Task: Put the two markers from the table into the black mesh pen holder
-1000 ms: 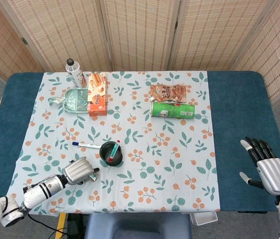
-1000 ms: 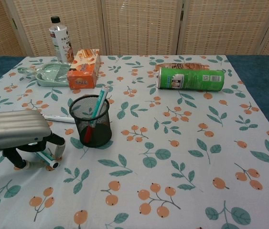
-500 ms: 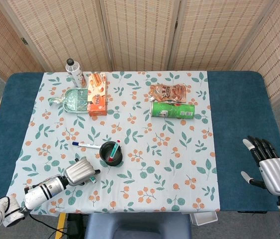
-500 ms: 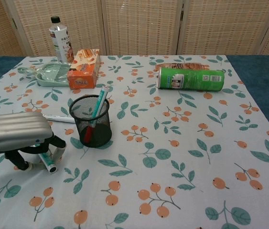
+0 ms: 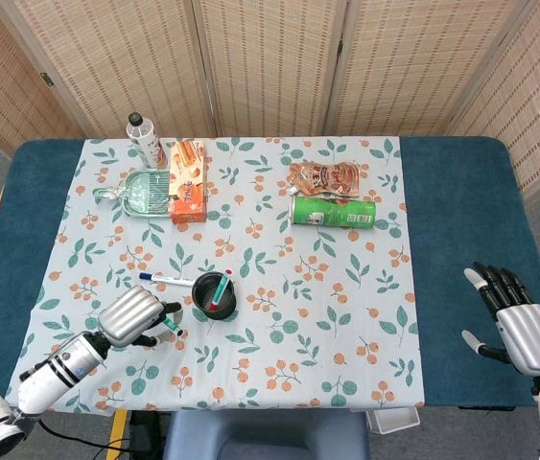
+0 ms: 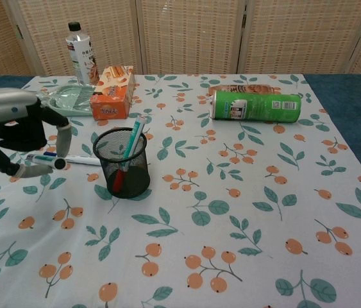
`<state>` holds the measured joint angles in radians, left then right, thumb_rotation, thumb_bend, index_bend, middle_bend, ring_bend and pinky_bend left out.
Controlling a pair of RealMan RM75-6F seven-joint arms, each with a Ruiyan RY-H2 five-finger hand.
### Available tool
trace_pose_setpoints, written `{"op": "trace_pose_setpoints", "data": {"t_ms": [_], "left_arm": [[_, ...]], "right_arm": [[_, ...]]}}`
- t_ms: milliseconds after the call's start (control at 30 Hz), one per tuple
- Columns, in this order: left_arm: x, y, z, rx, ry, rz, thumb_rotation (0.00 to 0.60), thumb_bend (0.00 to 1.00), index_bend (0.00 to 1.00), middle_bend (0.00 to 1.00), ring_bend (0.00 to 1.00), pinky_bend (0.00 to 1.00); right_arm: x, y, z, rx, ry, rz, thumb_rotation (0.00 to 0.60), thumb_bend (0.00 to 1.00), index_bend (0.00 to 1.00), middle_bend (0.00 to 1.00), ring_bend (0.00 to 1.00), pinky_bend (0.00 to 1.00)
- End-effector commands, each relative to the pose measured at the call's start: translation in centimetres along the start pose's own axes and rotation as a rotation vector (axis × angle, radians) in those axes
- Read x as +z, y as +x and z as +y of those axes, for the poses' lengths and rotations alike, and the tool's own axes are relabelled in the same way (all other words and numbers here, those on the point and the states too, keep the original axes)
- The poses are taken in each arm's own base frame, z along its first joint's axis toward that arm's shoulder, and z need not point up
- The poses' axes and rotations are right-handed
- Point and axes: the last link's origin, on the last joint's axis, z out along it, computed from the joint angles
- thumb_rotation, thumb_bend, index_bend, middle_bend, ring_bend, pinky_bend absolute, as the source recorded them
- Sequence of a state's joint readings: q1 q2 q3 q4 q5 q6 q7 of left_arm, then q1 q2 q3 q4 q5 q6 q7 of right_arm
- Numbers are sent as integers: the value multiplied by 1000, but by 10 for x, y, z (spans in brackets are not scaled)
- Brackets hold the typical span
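The black mesh pen holder stands on the floral cloth with one teal and red marker leaning inside it. My left hand hovers above the cloth to the left of the holder and grips a teal marker, held roughly level with its dark tip towards the holder. A white marker with a blue cap lies flat on the cloth just left of the holder. My right hand stays over the blue table edge at far right, fingers spread, holding nothing.
At the back left stand a bottle, a green tray and an orange box. A green can lies on its side in front of a snack pouch at back centre-right.
My left hand has risen off the cloth with the teal marker and stayed beside the holder. The right hand has barely shifted.
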<state>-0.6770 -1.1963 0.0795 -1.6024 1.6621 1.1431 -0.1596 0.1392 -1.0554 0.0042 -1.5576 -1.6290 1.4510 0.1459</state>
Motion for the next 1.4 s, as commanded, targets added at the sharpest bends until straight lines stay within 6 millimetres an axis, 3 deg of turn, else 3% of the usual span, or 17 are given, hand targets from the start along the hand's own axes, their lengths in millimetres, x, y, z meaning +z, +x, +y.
{"op": "trace_pose_setpoints", "data": {"t_ms": [33,167,267,600,967,1400], "left_arm": [[-5,57,-3,-209,116,145,600,378,614,1000,1000,1000],[6,79,-3,-406,183,196,600,378,616,1000,1000,1000],[19,85,-2,-505,214,206,600,378,620,1000,1000,1000],[62,57,24,-814,262,162,600,378,618,1000,1000,1000],[88,46,46,-881,293,208,600,378,618,1000,1000,1000],[112,19,65,-923,279,183,600,378,618,1000,1000,1000]], "right_arm": [[1,-1,0,0,1,-7,600,246,0,0,0,0],[3,-2,-1,-2,2,-15,600,246,0,0,0,0],[5,-2,0,-2,-1,-14,600,246,0,0,0,0],[10,0,6,15,-13,-8,600,246,0,0,0,0],[9,7,10,39,15,13,600,246,0,0,0,0],[0,14,12,55,34,43,600,246,0,0,0,0]]}}
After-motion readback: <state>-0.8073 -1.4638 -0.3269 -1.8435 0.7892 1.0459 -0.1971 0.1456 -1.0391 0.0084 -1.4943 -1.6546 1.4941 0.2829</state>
